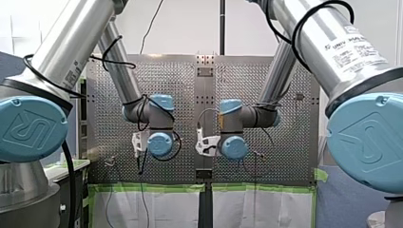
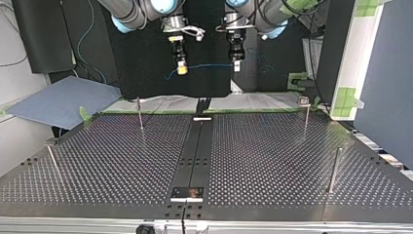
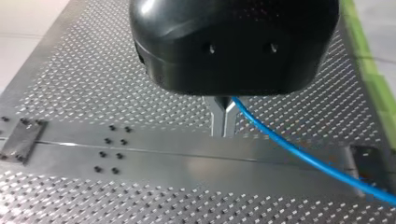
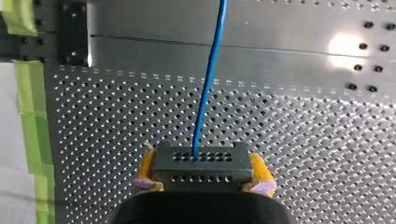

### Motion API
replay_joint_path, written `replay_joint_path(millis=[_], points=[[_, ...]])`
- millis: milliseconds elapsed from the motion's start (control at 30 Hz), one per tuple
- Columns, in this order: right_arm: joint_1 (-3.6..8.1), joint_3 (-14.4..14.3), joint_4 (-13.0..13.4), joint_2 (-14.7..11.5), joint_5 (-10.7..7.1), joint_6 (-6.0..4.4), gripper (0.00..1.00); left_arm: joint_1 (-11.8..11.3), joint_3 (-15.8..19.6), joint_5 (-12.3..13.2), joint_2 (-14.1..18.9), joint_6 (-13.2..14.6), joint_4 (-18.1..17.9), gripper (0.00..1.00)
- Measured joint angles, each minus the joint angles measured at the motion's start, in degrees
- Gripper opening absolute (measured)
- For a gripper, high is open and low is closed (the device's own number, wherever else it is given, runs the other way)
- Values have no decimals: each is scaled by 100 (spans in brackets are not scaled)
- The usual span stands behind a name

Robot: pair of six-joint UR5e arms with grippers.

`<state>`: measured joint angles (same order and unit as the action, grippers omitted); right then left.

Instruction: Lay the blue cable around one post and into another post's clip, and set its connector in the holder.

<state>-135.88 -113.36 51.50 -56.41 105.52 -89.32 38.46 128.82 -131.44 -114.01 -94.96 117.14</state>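
Our perforated metal table (image 2: 272, 161) carries thin posts (image 2: 334, 170) near its edges, with green tape (image 4: 28, 135) along one edge. The blue cable (image 2: 209, 65) stretches in the air between our arms. Our left end effector (image 3: 223, 116) pinches it, and our right end effector (image 4: 201, 161) clamps its dark connector (image 4: 201, 171).

My left arm (image 1: 128, 80) and my right arm (image 1: 280, 76) both reach forward, forearms turned inward, wrists side by side near the middle, tools pointing down. The left tool (image 3: 223, 122) has its metal fingers (image 3: 218, 122) pinched together on the blue cable (image 3: 299, 154). The right tool (image 4: 201, 173) clamps the dark connector (image 4: 201, 161) between its yellow pads (image 4: 146, 168).
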Motion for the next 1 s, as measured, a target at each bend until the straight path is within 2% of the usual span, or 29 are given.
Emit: replay_joint_path(millis=[200, 333, 433, 600, 833, 1000], points=[[104, 15, -296, -298, -60, -297, 0, -220, -41, -31, 260, -143, 257, 0], [175, 81, -490, -491, -112, -491, 0, -405, -41, 111, 447, -162, 445, 0], [198, 179, -620, -621, -184, -571, 0, -544, -42, 235, 586, -95, 586, 0], [213, 416, -868, -869, -319, -581, 0, -800, -43, 326, 843, -52, 790, 2], [215, 785, -1238, -1238, -487, -499, 0, -1178, -43, 549, 1221, -140, 1025, 2], [202, 996, -1450, -1450, -550, -479, 0, -1428, -54, 702, 1470, -159, 1127, 2]])
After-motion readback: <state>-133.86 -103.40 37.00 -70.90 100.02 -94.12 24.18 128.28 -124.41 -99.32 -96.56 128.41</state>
